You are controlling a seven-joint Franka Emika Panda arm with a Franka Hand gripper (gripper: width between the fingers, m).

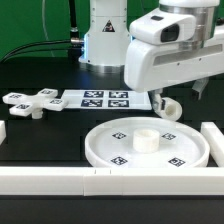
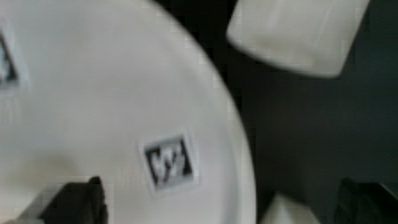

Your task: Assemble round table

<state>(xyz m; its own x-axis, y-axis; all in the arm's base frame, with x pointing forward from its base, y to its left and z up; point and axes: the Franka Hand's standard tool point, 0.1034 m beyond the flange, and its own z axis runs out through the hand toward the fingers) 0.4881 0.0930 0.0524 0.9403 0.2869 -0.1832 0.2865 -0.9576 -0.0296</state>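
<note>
1. Nearest in the exterior view, we see a long white border bar [image 1: 45,182] lying across the front of the dark desk [image 1: 50,135].
2. Just behind it the round disc [image 1: 120,150] lies flat, rim up, so its axis stands upright. A low hub [image 1: 146,139] rises at its middle, and square tags ring the hub on the disc's floor.
3. Beyond the disc's far edge, toward the exterior view's right, we make out the post [image 1: 166,106]. It seems to lie on its side with a round end turned towards the camera, and the arm [image 1: 165,50] hangs above it.
4. Farther back at the exterior view's left, the cross-shaped foot [image 1: 30,102] lies flat, its longer bar running left to right, well apart from the disc.
5. The marker board [image 1: 105,98] lies beside the foot, between it and the post.
6. The wrist view shows the tool [image 2: 217,200]. Its dark fingertips [image 2: 71,200] stand wide apart with nothing gripped between them, over the disc's edge [image 2: 107,110], where one tag [image 2: 169,160] shows.
7. That view also holds a blurred white rounded piece [image 2: 302,35] beyond the disc; we cannot tell for sure what it is.
8. Only the exterior view shows the foot and the hub.
</note>
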